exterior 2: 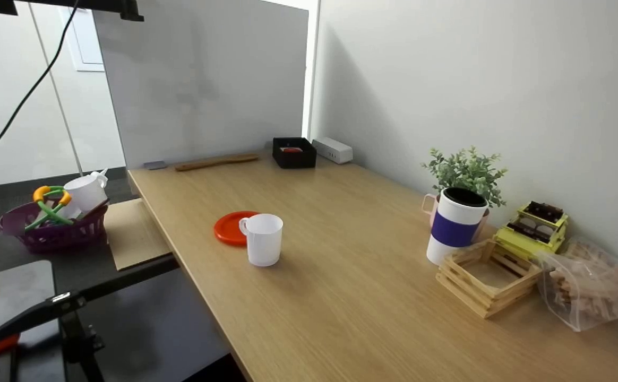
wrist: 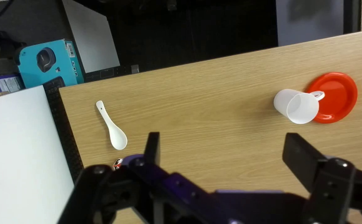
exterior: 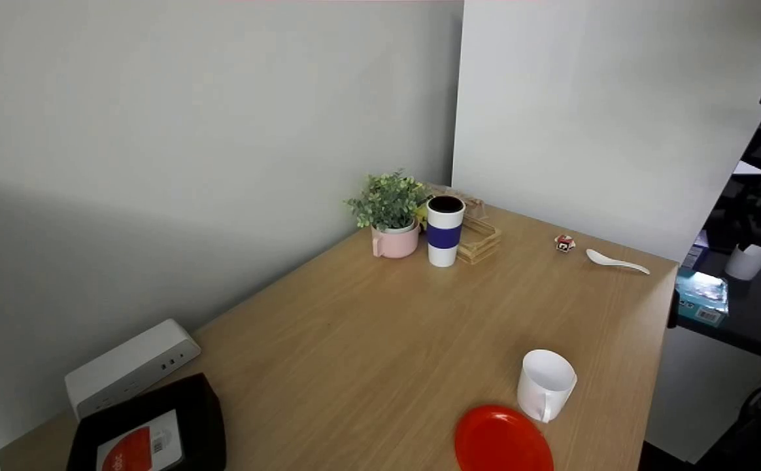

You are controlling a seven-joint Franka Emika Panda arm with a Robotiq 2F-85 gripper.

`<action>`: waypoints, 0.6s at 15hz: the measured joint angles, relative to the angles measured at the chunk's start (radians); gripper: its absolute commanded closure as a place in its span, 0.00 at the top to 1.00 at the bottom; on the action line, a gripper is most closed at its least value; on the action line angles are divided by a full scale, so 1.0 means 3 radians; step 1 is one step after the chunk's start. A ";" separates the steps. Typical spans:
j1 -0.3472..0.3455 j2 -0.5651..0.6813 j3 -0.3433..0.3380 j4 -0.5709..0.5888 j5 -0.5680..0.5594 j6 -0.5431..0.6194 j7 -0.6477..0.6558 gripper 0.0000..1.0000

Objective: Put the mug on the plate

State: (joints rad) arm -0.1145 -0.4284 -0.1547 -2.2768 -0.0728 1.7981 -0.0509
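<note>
The small white mug stands upright on the wooden table close beside the red plate; it shows in both exterior views [exterior: 544, 386] [exterior 2: 264, 243] and in the wrist view [wrist: 293, 104]. Its handle points toward the plate and overlaps its rim in the wrist view. Whether mug and plate touch, I cannot tell. The flat red plate [exterior: 503, 443] [exterior 2: 228, 229] [wrist: 338, 95] lies bare on the table. My gripper [wrist: 222, 135] is open with nothing between its fingers, above the table; in the wrist view mug and plate lie up and right of it. Exterior view 1 shows the gripper at its far right edge; exterior view 2 does not.
A white cup with a blue band [exterior 2: 455, 228], a plant in a pink pot [exterior: 395, 241], a wooden crate [exterior 2: 487, 281] and a plastic bag [exterior 2: 588, 286] stand by the wall. A white spoon [wrist: 111, 127] and a black tray [exterior 2: 294, 154] are on the table. The table edge [wrist: 199, 62] runs near mug and plate.
</note>
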 measured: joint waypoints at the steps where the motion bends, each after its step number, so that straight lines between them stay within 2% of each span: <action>1: 0.0000 0.0000 0.0000 0.0000 0.0000 0.0000 0.0000 1.00; 9: 0.0096 0.0019 0.0011 0.0068 0.0019 0.0029 -0.0243 1.00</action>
State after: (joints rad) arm -0.0857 -0.4227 -0.1514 -2.2563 -0.0671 1.8069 -0.1239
